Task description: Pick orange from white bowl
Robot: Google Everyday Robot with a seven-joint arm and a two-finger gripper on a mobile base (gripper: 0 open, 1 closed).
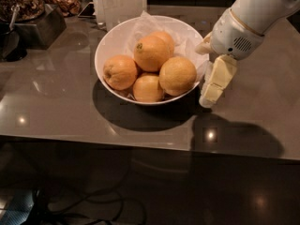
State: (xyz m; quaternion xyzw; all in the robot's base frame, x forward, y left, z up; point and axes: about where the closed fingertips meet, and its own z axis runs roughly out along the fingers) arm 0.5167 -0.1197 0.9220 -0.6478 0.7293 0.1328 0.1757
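The white bowl (108, 46) stands on the grey table, lined with white paper and holding several round fruits. The orange (178, 75), the largest and palest, lies at the bowl's front right. A deeper-orange fruit with a green stem nub (151, 53) sits on top of the pile. A smaller one (120, 72) lies at the left. My gripper (212, 84) hangs just outside the bowl's right rim, pointing down at the table, a little to the right of the orange. It holds nothing.
A grey metal box (40, 27) and a dish of brown dried pieces (21, 1) stand at the back left. A white upright card (119, 1) stands behind the bowl. The table's front edge (140, 144) runs below the bowl.
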